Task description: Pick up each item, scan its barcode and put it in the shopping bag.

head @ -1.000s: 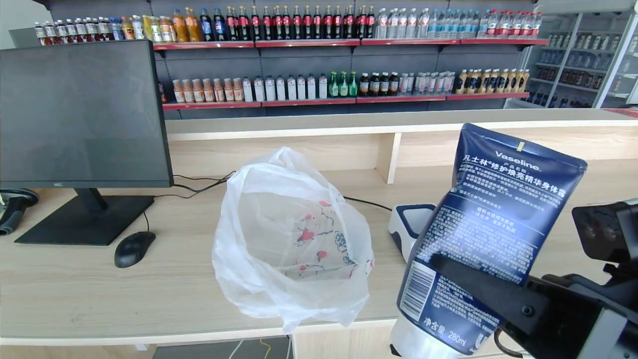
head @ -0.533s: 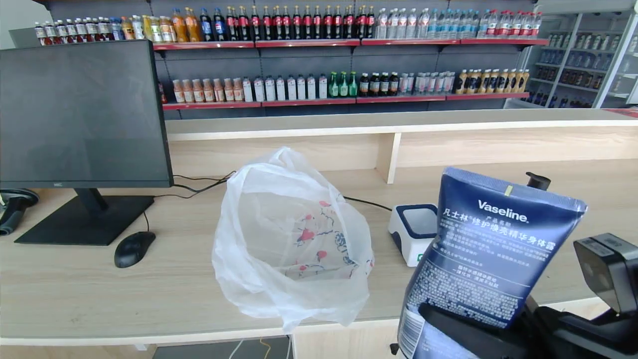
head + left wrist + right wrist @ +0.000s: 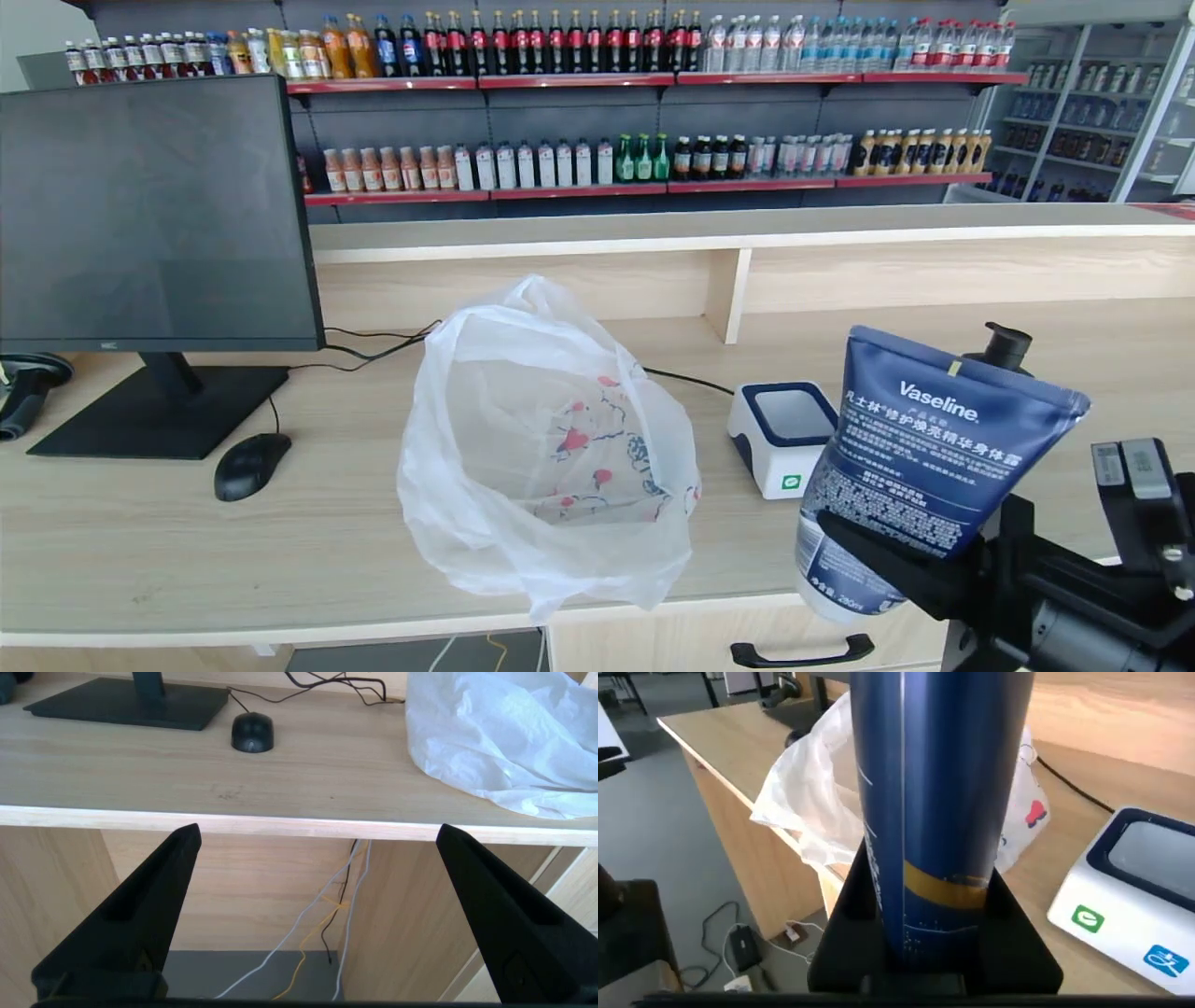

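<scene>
– Holding what, the right gripper (image 3: pixel 868 551)?
– It's clamping the lotion tube (image 3: pixel 934 448) near its lower end, one finger lying across the front. In the right wrist view the fingers are pressing on both sides of the lotion tube (image 3: pixel 943 784).
– And it's looking like what?
– Dark blue, glossy, covered w/ white print. The wide, flat crimped end is pointing up and the white rounded end is pointing down. It's leaning a bit, top toward the robot's right. A gold band is showing round it in the wrist view.
– Where's it sitting?
– It's hanging in the air at the counter's (image 3: pixel 187 551) near edge, just right of the scanner (image 3: pixel 782 437). A black pump top (image 3: pixel 1006 345) is peeking out behind its upper edge.
– And the shopping bag (image 3: pixel 541 448)?
– It's standing open mid-counter, left of the scanner and apart from the tube. Translucent white, w/ a red-and-blue pattern printed on it.
– And the left gripper (image 3: pixel 318 835)?
– It's hanging in front of the counter edge, fingers spread wide, nothing btw them.
– Anything else?
– A monitor (image 3: pixel 154 215) and mouse (image 3: pixel 250 465) are sitting at the counter's left.
</scene>
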